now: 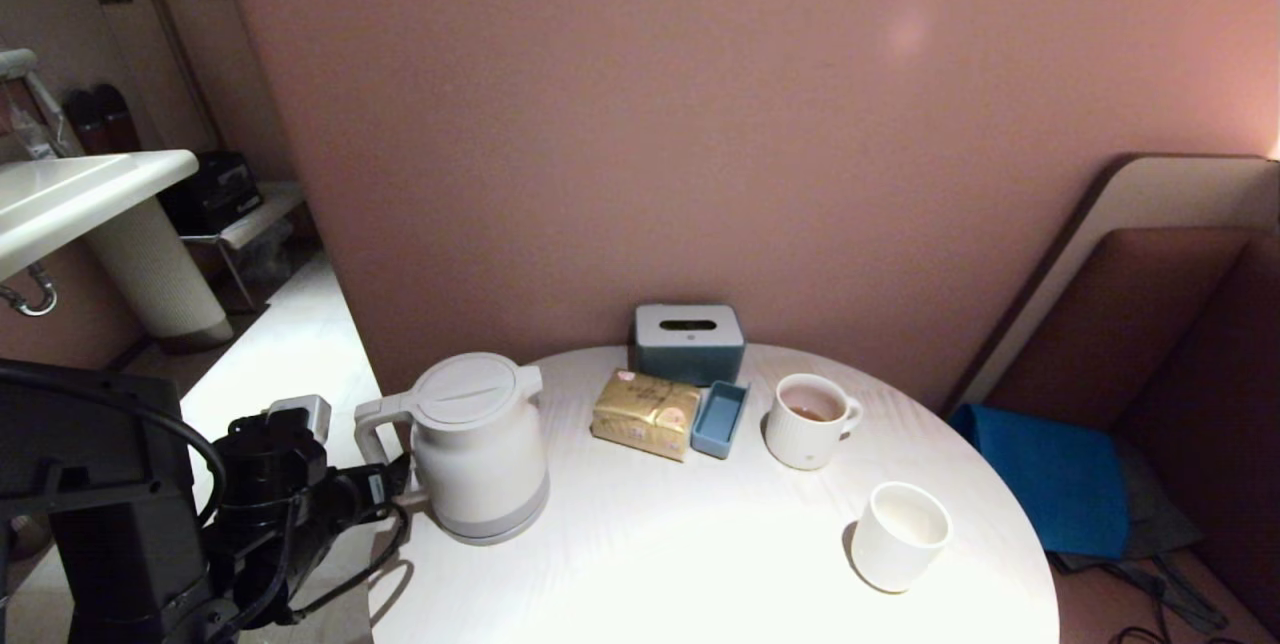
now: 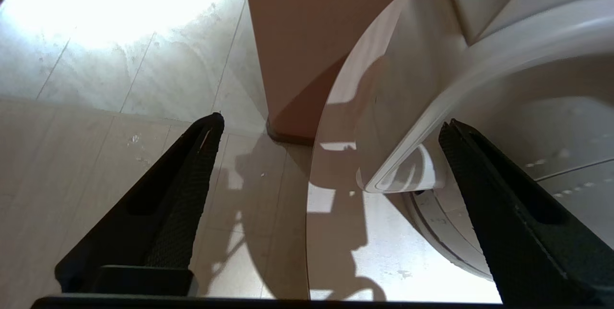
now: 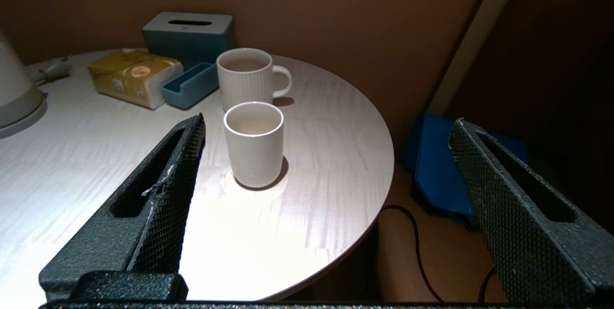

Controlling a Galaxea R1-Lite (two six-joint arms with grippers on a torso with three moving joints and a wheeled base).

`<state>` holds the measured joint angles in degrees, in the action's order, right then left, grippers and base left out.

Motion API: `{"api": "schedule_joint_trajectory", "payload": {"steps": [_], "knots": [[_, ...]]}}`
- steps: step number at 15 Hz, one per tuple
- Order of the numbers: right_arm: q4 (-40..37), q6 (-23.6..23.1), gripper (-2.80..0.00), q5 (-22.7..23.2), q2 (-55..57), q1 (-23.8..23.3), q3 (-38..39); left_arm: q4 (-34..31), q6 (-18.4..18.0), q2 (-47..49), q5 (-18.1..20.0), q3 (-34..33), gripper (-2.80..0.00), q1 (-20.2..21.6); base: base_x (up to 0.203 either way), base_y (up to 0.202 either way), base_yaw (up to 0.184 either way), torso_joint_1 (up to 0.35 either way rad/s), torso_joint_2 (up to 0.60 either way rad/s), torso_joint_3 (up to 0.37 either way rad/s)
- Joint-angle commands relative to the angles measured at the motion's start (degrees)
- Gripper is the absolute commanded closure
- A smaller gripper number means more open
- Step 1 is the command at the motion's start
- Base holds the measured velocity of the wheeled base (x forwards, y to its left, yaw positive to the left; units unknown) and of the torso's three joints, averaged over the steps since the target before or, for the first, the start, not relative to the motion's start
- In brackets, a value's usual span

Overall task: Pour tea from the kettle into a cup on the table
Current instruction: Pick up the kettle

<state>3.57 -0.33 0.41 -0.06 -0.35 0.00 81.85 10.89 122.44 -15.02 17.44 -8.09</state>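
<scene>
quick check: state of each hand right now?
Left hand: open, holding nothing, by the kettle handle.
Right hand: open, holding nothing, facing the cup from off the table.

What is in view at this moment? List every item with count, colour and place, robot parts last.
table: 1, white, round, against the pink wall.
kettle: 1, white with grey base band, upright at the table's left edge, handle toward the left gripper.
cup: 1, white, no handle, near the table's front right; empty inside.
mug: 1, white ribbed, handled, behind the cup; reddish-brown tea inside.
tissue box: 1, blue-grey, at the back by the wall.
packet: 1, gold, in front of the tissue box.
tray: 1, blue, between packet and mug.
cushion: 1, blue, on the seat right of the table.
sink: 1, white, far left.
left gripper: open, beside the kettle handle, not gripping.
right gripper: open, apart from the cup.
</scene>
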Motion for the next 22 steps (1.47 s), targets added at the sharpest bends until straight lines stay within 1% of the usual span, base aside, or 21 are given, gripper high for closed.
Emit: {"api": "schedule_joint_trajectory", "payload": {"steps": [1,7,14,16,22], "knots": [[0.0,0.0,-2.8,0.0,0.1,0.0,0.0,0.5,-0.2,0.5,-0.1,1.0,-2.8,0.0,0.0,0.0,0.0,0.0,0.0,0.0],[0.0,0.0,-2.8,0.0,0.1,0.0,0.0,0.5,-0.3,-1.1,-0.1,4.9,-2.8,0.0,0.0,0.0,0.0,0.0,0.0,0.0],[0.0,0.0,-2.8,0.0,0.1,0.0,0.0,0.5,-1.6,1.0,-0.1,8.1,-2.8,0.0,0.0,0.0,0.0,0.0,0.0,0.0],[0.0,0.0,-2.8,0.0,0.1,0.0,0.0,0.5,-2.9,2.0,-0.1,8.2,-2.8,0.0,0.0,0.0,0.0,0.0,0.0,0.0],[0.0,0.0,-2.8,0.0,0.1,0.0,0.0,0.7,-3.0,1.4,0.0,8.6,-2.8,0.0,0.0,0.0,0.0,0.0,0.0,0.0]]}}
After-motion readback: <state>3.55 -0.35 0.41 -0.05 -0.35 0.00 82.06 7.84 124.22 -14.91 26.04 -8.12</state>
